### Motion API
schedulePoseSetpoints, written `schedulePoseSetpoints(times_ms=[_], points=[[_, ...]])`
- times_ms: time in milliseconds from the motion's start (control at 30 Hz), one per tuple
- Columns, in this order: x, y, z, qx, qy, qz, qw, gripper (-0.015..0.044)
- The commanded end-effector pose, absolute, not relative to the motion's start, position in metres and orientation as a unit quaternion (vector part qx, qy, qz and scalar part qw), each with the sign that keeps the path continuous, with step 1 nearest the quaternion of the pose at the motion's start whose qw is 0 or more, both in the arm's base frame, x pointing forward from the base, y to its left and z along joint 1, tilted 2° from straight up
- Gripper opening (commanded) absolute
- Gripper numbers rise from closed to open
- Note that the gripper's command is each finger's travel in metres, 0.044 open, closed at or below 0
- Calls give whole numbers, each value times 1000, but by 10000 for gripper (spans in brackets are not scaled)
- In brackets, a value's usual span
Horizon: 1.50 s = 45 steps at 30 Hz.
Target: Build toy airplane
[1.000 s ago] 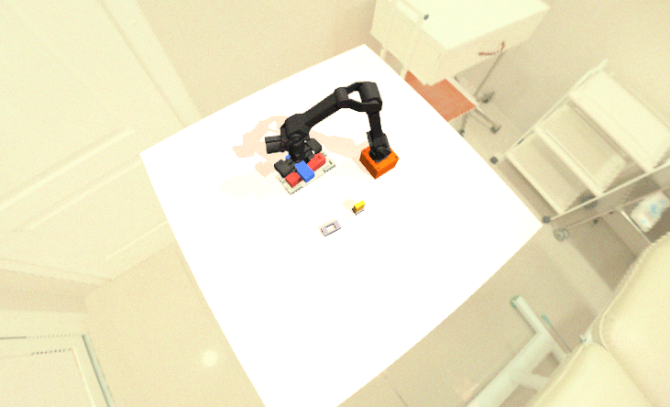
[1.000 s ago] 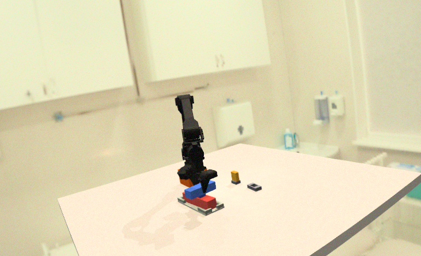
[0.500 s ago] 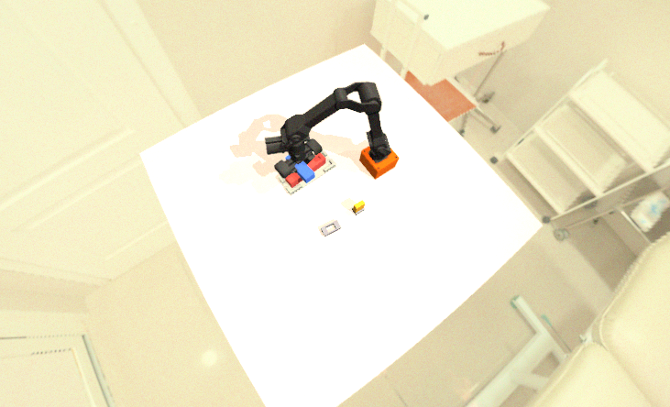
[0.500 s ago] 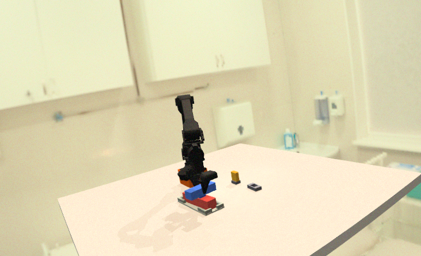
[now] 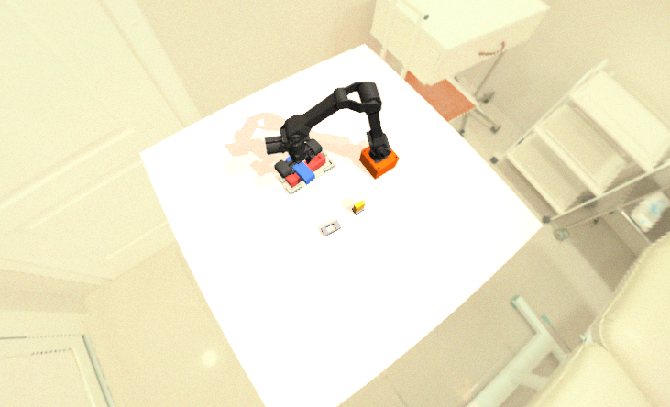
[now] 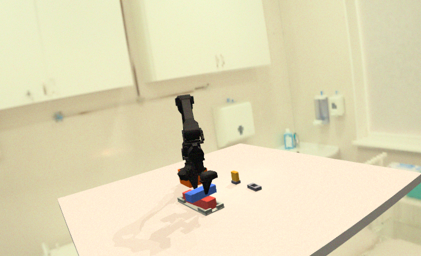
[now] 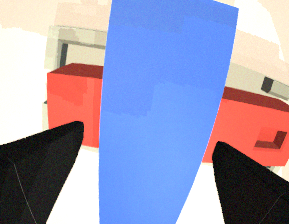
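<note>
The red fuselage (image 5: 318,162) (image 6: 209,202) (image 7: 70,100) lies in the pale grey cradle (image 5: 297,189) (image 6: 204,211) (image 7: 53,52). The blue wing (image 5: 304,172) (image 6: 200,193) (image 7: 160,90) lies crosswise over the fuselage's middle. Its tab and the wing socket are hidden, so I cannot tell if it sits fully down. My gripper (image 5: 299,159) (image 6: 201,191) (image 7: 150,140) is open, with one finger on each side of the wing and a gap to both in the wrist view. The yellow tail fin (image 5: 358,206) (image 6: 235,176) stands upright in a small dark holder. The tail socket (image 7: 271,140) is empty.
A grey holder (image 5: 324,231) (image 6: 252,188) with a rectangular opening lies near the tail fin. The arm's orange base (image 5: 378,162) (image 6: 186,181) stands beyond the cradle's tail end. The white table's edge (image 5: 175,222) runs along the left in the top view.
</note>
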<state>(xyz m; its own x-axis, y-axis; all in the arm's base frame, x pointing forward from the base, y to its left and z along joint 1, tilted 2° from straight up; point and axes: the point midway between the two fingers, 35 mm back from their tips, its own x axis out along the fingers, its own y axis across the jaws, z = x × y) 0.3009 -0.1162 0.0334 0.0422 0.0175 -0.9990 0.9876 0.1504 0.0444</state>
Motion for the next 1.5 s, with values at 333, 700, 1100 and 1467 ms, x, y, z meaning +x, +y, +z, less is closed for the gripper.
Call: schedulePoseSetpoints(times_ms=[333, 700, 1100, 1467], points=[[302, -117, 45, 475, 529, -446, 544, 440], [301, -120, 119, 477, 528, -446, 543, 440], [302, -121, 117, 156, 677, -136, 706, 440], [302, -121, 116, 2, 691, 11, 723, 440]])
